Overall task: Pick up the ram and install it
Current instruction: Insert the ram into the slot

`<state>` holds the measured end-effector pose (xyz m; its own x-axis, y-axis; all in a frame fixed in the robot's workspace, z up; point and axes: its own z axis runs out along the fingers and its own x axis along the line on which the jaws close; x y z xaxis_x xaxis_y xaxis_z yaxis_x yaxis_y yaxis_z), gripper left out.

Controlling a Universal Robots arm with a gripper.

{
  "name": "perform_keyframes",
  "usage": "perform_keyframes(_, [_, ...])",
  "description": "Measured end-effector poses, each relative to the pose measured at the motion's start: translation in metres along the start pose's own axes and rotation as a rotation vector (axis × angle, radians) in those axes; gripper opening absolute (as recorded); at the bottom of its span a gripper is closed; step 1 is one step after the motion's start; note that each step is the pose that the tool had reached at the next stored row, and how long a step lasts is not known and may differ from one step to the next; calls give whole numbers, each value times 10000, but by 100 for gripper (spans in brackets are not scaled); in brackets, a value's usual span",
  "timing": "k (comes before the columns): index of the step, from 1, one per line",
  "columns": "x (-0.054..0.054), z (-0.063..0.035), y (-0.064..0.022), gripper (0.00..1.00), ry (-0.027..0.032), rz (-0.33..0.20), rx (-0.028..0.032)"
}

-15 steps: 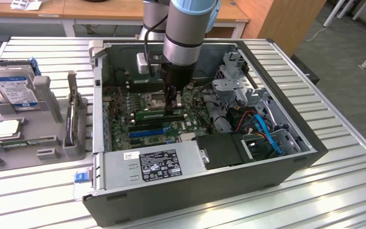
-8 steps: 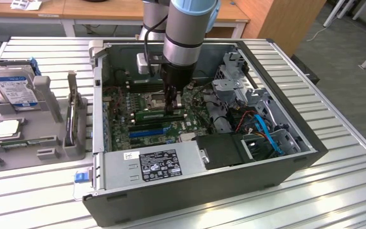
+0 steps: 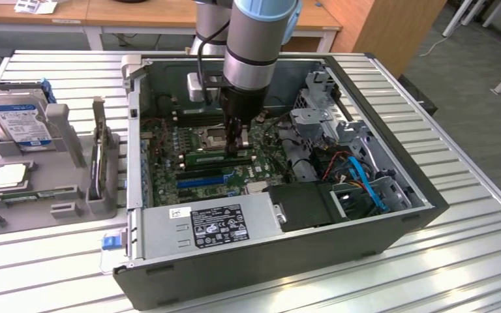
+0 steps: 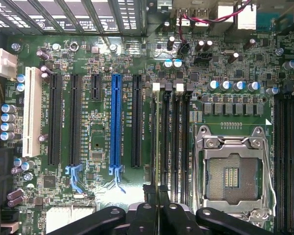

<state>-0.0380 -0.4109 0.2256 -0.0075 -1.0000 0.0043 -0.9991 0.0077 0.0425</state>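
Note:
The ram [image 3: 209, 157] is a thin green stick lying along the black memory slots [image 4: 181, 137] of the motherboard, inside the open computer case [image 3: 407, 215]. My gripper [image 3: 234, 145] reaches straight down into the case and is shut on the ram's top edge. In the wrist view the ram [image 4: 156, 137] appears edge-on as a narrow line running away from my gripper [image 4: 158, 201], in line with the slot next to a white latch [image 4: 156, 87]. I cannot tell how deep it sits in the slot.
The open CPU socket [image 4: 232, 174] lies beside the memory slots, and a blue expansion slot [image 4: 116, 122] on the other side. In the case are a power supply [image 3: 203, 225] and drive cages with cables [image 3: 355, 176]. A grey tray [image 3: 68, 173] at the exterior view's left holds a hard drive [image 3: 15, 120] and a CPU chip [image 3: 7, 175].

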Motion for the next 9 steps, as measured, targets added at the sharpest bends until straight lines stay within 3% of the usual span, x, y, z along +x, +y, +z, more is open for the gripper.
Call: perform_keyframes(9, [10, -1, -1, 12, 2, -2, -1])
